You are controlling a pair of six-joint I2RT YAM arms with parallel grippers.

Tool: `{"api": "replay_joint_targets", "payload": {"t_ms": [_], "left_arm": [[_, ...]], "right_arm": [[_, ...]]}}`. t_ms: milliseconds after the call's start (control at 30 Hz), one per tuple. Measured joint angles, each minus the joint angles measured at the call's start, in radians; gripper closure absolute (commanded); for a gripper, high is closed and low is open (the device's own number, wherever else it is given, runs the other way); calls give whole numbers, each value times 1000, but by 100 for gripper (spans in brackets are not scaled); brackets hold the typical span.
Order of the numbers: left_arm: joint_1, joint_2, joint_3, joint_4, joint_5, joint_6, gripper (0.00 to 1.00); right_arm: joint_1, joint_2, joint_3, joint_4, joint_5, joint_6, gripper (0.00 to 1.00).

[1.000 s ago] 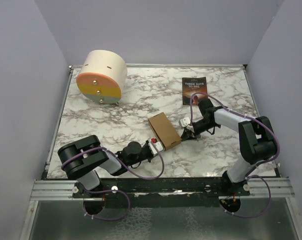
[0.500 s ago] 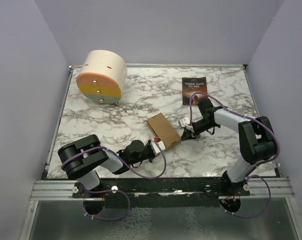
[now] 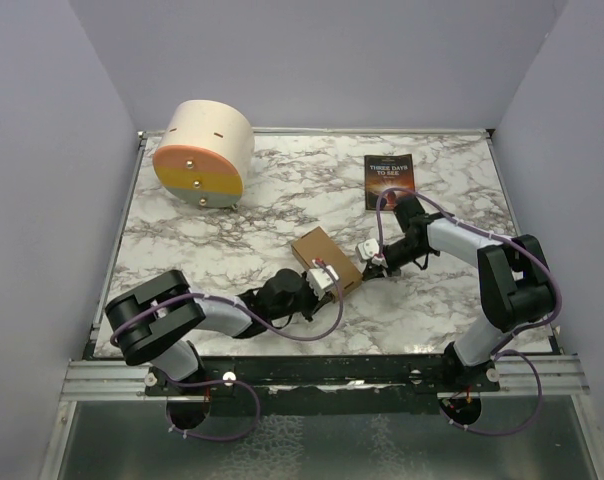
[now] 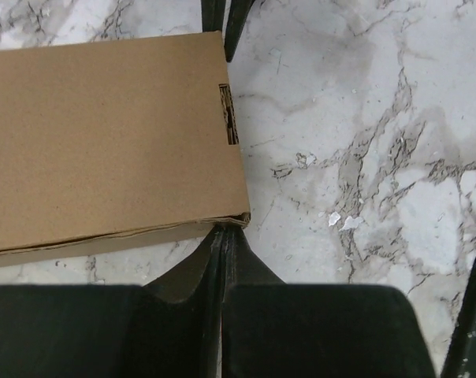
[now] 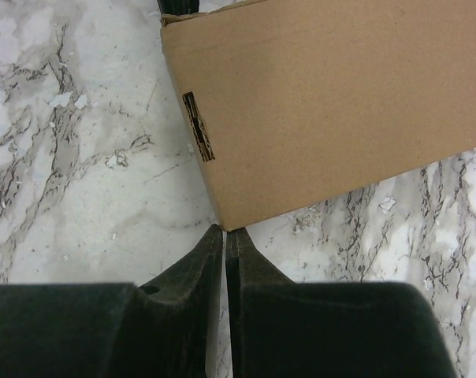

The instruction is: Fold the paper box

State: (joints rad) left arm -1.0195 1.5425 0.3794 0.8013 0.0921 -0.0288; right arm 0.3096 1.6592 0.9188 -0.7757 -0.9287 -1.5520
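Note:
The paper box [image 3: 320, 252] lies closed and flat on the marble table [image 3: 212, 240], a plain brown cardboard slab with a small slot near one short end. It fills the upper left of the left wrist view [image 4: 104, 134] and the upper right of the right wrist view [image 5: 332, 102]. My left gripper [image 3: 334, 285] [image 4: 224, 232] is shut, empty, its tips touching one corner of the slotted end. At the other corner of that same end my right gripper [image 3: 370, 266] [image 5: 224, 231] is shut too, holding nothing.
A dark paperback book [image 3: 388, 180] lies behind the right arm, at the back right. A big cream cylinder with an orange-yellow face [image 3: 202, 152] stands at the back left. Lilac walls close in the table on three sides.
My left arm has pushed forward and to the right, up to the box's end. The box has shifted slightly away and turned a little. The right gripper's fingers have closed the last bit.

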Motion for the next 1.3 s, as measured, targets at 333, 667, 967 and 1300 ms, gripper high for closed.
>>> {"api": "replay_joint_targets", "payload": {"t_ms": [333, 667, 967, 1300], "left_arm": [[58, -17, 159, -341, 21, -319, 100], [77, -35, 208, -486, 28, -494, 91], [89, -171, 187, -570, 27, -435, 80], [95, -262, 70, -537, 81, -335, 87]], "right_arm": [[1, -5, 1, 0, 15, -33, 94], [15, -4, 5, -3, 16, -19, 93], [-6, -3, 17, -45, -55, 35, 93], [-17, 8, 17, -78, -99, 37, 93]]}}
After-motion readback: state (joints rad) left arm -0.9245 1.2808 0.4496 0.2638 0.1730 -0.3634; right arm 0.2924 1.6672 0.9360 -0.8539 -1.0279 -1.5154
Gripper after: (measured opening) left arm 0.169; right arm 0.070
